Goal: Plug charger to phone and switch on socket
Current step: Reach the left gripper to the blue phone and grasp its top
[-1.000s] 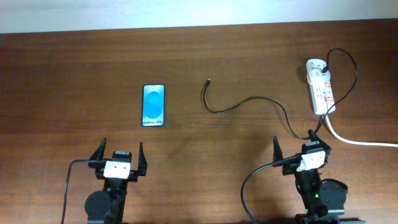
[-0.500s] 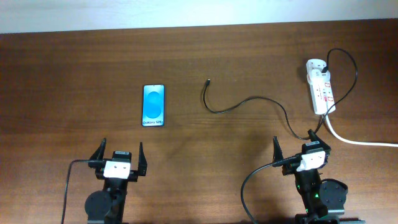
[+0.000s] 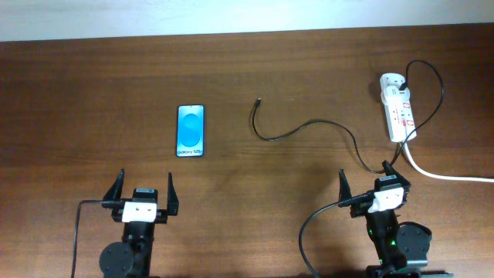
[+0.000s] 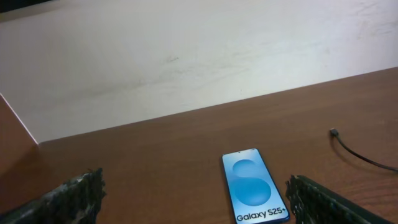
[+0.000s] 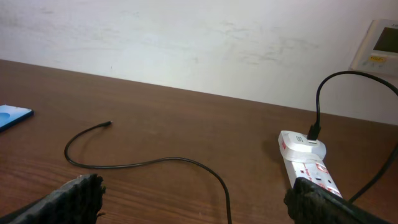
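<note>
Finds the left pincer by the near edge of the tabletop, toward the near left corner, fingers spread wide apart and gripping nothing. Places the phone ahead of that pincer and a little to its right, well apart from it, flat and screen-up, lit blue, with "Galaxy S25+" legible at its near end in the left wrist view.

Finds the right pincer by the same near edge, toward the near right corner, likewise spread apart and empty. Traces the charger from its small loose plug, right of the phone and apart from it, through a curl and a long bend across the middle of the tabletop. Follows it on close past the tips of the right pincer, then out in a wide loop to the far end of the socket, plugged in there through a white adapter. Leaves the plug well apart from both pincers, nearer the far edge than either.

Sets the socket near the right edge, ahead of the right pincer and slightly to its right, lengthwise toward the far edge, red switches on top. Sees its thick white cord running off the right edge.
</note>
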Robot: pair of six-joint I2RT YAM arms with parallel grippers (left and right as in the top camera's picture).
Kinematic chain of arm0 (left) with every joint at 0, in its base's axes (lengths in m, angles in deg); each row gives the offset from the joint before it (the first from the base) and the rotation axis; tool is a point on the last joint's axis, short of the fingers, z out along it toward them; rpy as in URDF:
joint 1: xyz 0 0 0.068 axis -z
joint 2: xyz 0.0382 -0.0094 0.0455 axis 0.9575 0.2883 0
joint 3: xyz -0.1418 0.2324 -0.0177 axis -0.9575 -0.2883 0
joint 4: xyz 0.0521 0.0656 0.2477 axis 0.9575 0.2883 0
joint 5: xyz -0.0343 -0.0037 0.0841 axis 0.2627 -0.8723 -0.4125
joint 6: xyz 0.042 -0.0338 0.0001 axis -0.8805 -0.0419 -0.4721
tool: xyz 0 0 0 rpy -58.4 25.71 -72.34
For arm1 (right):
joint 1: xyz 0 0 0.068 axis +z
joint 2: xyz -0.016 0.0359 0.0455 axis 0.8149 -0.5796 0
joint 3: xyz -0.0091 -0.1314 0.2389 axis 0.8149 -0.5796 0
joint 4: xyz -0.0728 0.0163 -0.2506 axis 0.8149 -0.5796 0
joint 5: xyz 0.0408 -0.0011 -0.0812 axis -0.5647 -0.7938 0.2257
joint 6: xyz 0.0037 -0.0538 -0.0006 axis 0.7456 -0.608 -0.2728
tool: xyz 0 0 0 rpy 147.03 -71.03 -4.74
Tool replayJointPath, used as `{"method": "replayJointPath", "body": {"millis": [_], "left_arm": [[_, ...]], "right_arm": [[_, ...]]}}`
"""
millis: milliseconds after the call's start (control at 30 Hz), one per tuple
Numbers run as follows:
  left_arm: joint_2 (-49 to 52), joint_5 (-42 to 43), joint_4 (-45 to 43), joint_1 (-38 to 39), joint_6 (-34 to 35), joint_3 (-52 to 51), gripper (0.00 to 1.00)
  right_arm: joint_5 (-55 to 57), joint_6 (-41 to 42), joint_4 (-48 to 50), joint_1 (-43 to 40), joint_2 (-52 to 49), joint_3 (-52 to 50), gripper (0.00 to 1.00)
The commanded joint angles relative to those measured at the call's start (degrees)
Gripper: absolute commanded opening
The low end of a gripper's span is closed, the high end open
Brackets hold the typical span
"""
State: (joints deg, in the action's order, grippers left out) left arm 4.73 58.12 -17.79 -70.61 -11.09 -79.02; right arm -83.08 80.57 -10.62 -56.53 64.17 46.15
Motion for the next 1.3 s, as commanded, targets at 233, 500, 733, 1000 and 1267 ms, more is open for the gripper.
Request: {"method": "replayJointPath", "body": {"millis": [233, 500, 733, 1000, 1267], "left_arm": [[9.1, 3.5, 0.0, -0.3, -0.7, 8.1, 0.99], [38.8, 6.0, 7.7, -0.3, -0.7, 32.0, 0.99], [62.1, 17.0, 14.2, -0.3, -0.7, 47.7, 0.99], [87.8, 18.1, 40.2, -0.3, -0.7, 79.0, 0.99], [105.0, 24.0, 55.1, 1.8, 0.0, 96.2, 0.99]], "right_arm": [[-0.7, -0.2, -0.3, -0.3, 0.3, -0.3, 0.98], [-0.7, -0.2, -0.3, -0.3, 0.3, -0.3, 0.98], [-0.7, -0.2, -0.3, -0.3, 0.3, -0.3, 0.98], [-0.7, -0.2, -0.3, -0.3, 0.3, -0.3, 0.98], [-0.7, -0.2, -0.3, -0.3, 0.3, -0.3, 0.98]]}}
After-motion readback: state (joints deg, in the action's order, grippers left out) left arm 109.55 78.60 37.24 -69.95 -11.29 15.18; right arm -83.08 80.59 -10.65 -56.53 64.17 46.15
